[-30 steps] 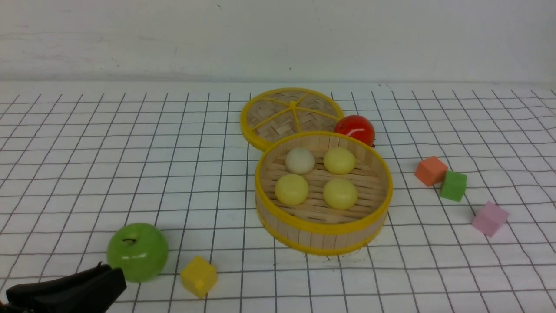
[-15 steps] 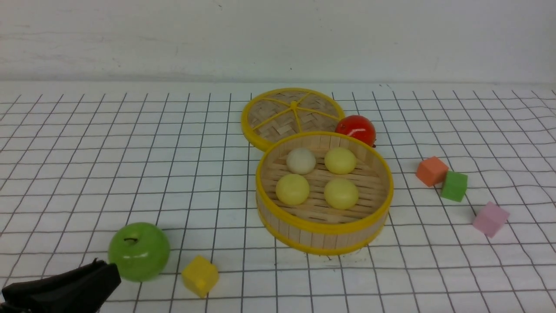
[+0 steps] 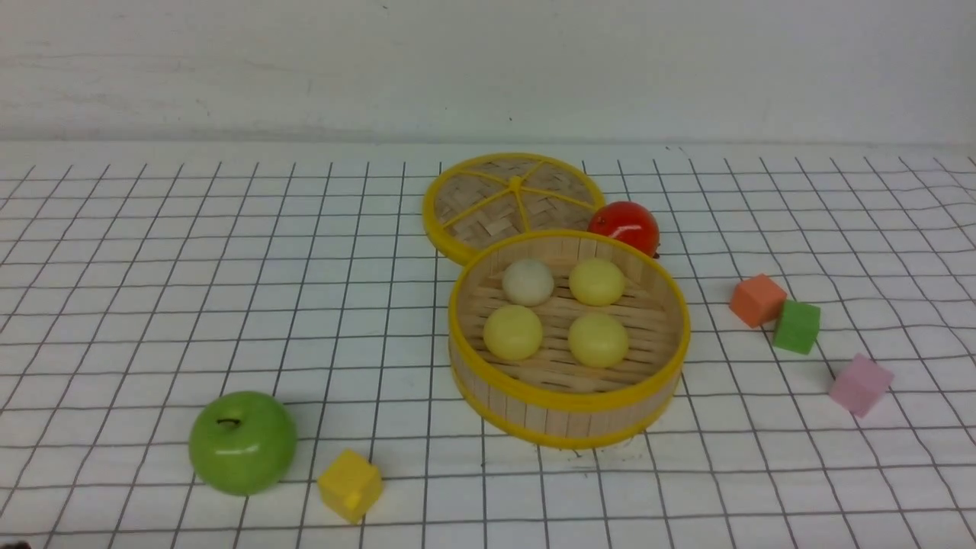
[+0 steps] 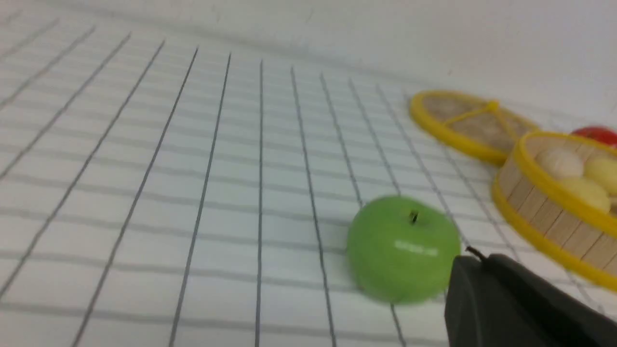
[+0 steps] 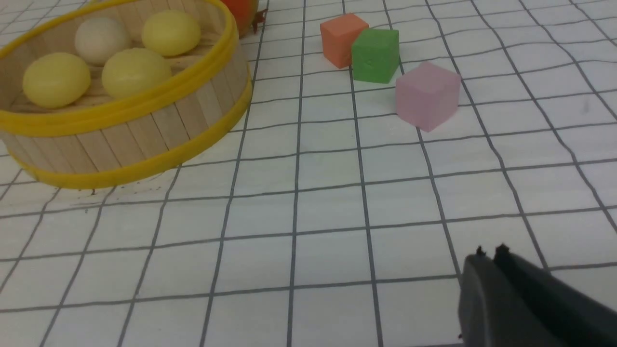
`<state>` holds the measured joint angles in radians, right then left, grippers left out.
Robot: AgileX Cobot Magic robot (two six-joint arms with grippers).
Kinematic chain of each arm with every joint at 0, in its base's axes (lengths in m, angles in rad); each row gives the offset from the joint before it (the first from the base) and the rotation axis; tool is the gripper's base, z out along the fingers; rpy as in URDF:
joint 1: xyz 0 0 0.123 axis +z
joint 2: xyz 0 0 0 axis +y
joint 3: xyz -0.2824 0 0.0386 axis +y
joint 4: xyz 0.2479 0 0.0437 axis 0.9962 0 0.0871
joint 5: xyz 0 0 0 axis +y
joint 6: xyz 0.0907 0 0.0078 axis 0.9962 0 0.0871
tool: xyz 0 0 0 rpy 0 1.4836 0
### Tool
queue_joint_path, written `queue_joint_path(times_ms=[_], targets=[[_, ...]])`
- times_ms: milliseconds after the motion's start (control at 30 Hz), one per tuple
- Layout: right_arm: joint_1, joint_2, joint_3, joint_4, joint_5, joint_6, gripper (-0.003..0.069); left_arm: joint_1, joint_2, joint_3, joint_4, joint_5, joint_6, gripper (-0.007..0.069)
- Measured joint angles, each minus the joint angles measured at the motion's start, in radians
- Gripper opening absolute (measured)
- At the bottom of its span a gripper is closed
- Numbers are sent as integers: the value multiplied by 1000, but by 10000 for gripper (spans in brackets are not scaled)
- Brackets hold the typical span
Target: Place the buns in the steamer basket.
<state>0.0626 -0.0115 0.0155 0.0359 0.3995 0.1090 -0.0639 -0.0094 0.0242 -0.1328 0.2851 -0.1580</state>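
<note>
- A white cloth (image 3: 229,305) with a black grid is being seen under a plain white wall (image 3: 488,69).
- All four buns (image 3: 555,310) are being held inside the steamer basket (image 3: 568,404).
- Both clenched, empty claws, the left gripper (image 4: 475,258) and the right gripper (image 5: 489,253), are being shown by the wrist views only.

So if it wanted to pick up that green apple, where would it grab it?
Probably around the widest part of the green apple, coming straight down from above with the fingers on opposite sides. It stands upright, stem up, and is round and glossy, so a grip high or low would likely slip. The yellow cube sits close on one side, so closing along the other direction looks safer.
</note>
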Motion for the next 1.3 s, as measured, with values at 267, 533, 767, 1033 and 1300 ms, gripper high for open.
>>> queue_joint_path(times_ms=[267, 533, 767, 1033, 1300], targets=[[0, 0, 0, 0, -1, 0, 23, 0, -1, 7, -1, 91, -116, -13], [0, 0, 0, 0, -1, 0, 35, 0, -1, 7, -2, 91, -127, -13], [0, 0, 0, 0, -1, 0, 43, 0, -1, 7, -2, 91, -127, -13], [0, 0, 0, 0, -1, 0, 60, 0, -1, 7, -2, 91, -127, -13], [0, 0, 0, 0, -1, 0, 75, 0, -1, 7, -3, 91, -127, -13]])
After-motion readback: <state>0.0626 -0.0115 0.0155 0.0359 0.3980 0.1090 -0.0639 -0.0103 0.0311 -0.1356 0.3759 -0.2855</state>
